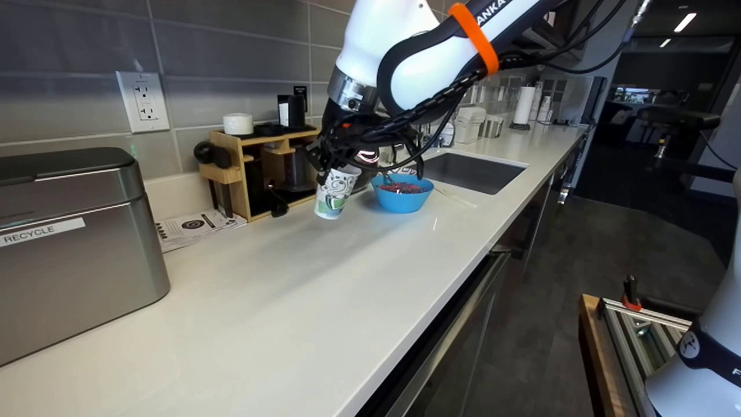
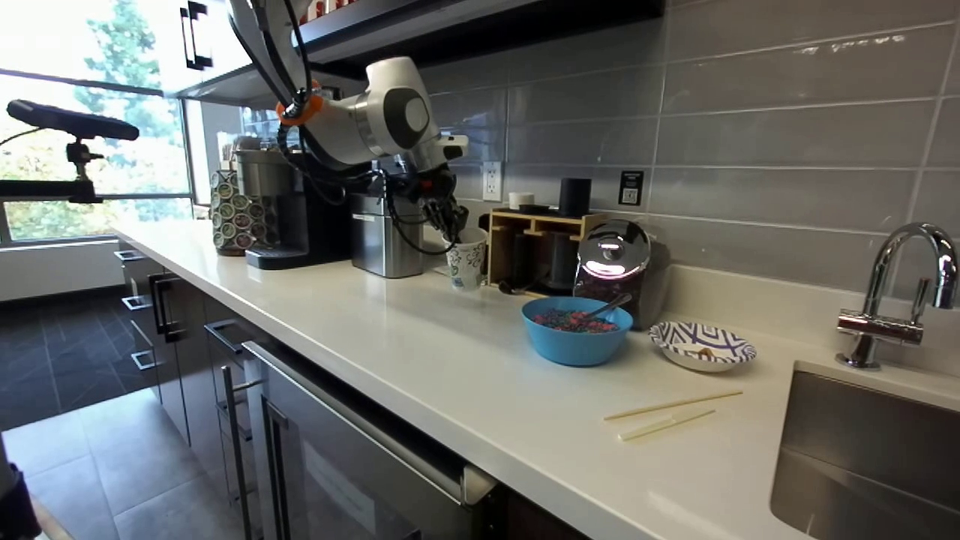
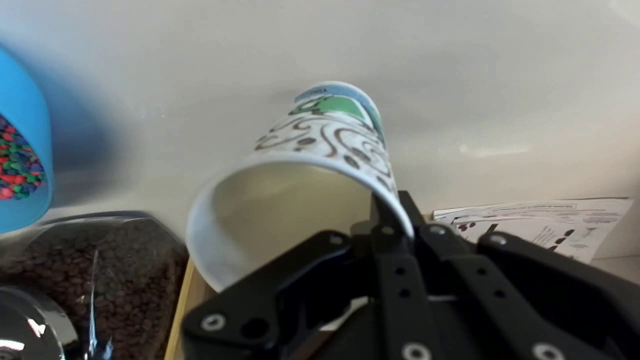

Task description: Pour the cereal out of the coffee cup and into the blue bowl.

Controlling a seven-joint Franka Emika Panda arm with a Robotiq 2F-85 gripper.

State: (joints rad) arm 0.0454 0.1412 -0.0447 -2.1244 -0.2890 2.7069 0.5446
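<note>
My gripper [image 3: 402,212] is shut on the rim of the patterned paper coffee cup [image 3: 327,132]. One finger is inside the cup and the other outside. The visible inside of the cup is bare. In both exterior views the cup [image 1: 336,194] [image 2: 466,262] hangs slightly tilted, low over the counter; I cannot tell if it touches. The blue bowl [image 1: 402,202] [image 2: 574,347] stands on the counter apart from the cup. It holds small red, green and dark blue cereal [image 2: 576,321] and a spoon [image 2: 611,306]. The bowl [image 3: 32,105] is partly cut off in the wrist view.
A wooden organizer [image 2: 547,219] stands behind the cup. A jar of dark beans [image 3: 125,280] is behind the bowl. A patterned paper bowl [image 2: 703,345], two thin sticks [image 2: 671,412] and the sink [image 2: 862,450] lie beyond. A steel recycle bin [image 1: 75,249] and papers [image 1: 197,226] are nearby.
</note>
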